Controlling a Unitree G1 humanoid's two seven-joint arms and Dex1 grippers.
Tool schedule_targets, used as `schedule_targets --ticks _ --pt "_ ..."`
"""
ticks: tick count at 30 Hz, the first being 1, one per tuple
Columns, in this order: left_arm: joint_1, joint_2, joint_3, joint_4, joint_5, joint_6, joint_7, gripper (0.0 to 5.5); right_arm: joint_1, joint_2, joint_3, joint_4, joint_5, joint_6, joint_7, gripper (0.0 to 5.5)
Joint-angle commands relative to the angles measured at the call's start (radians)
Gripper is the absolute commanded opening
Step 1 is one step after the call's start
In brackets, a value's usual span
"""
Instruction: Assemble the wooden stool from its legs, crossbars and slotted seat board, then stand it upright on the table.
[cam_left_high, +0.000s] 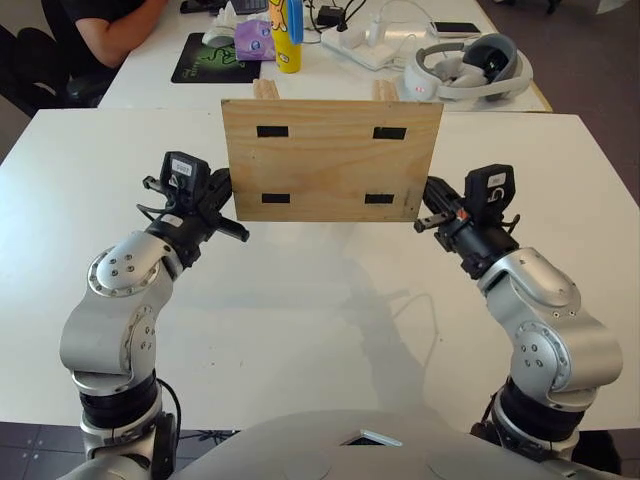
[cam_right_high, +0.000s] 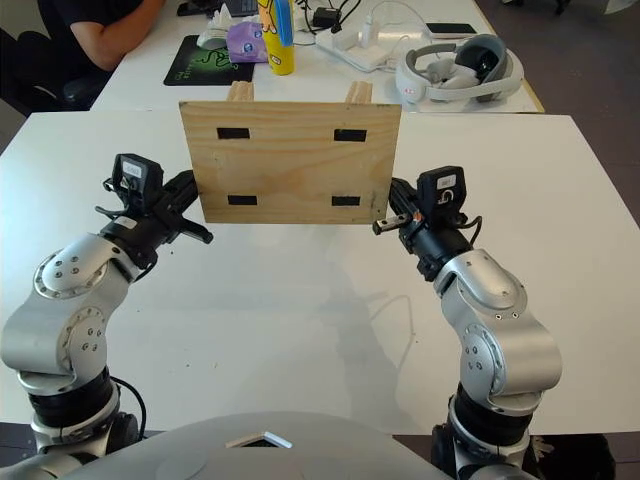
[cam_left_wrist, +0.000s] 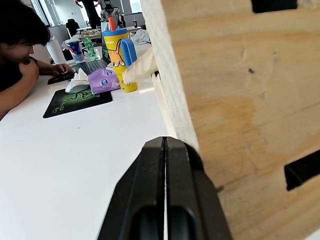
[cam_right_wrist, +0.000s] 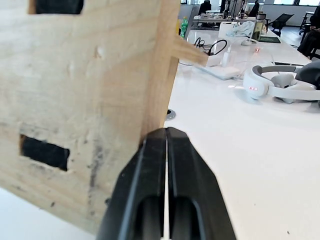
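The slotted seat board (cam_left_high: 330, 160) is held up on edge above the white table (cam_left_high: 320, 310), legs (cam_left_high: 265, 88) behind it, flanked by the left gripper (cam_left_wrist: 164, 144) and right gripper (cam_right_wrist: 166, 132), both clenched empty

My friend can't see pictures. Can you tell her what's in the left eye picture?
A wooden slotted seat board is held up on edge facing the camera above a white table, two leg ends poking up behind it. The robot's left gripper and right gripper sit at its two side edges, fingers shut.
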Motion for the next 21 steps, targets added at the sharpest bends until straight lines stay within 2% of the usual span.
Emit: schedule_targets --ticks 1,16,21 --pt "-0.107 -0.026 -0.033 0.0 -0.078 -0.003 -0.025 0.0 -0.105 0.022 0.026 0.008 0.098 0.021 0.036 0.01" --pt "-0.286 -0.04 0.028 0.053 -0.102 0.039 0.012 0.0 -0.272 0.024 -0.02 0.065 0.123 0.073 0.015 0.01" --pt "-0.164 -0.053 -0.018 0.015 -0.094 0.039 0.015 0.0 -0.198 0.019 0.019 0.043 0.107 0.057 0.015 0.01"
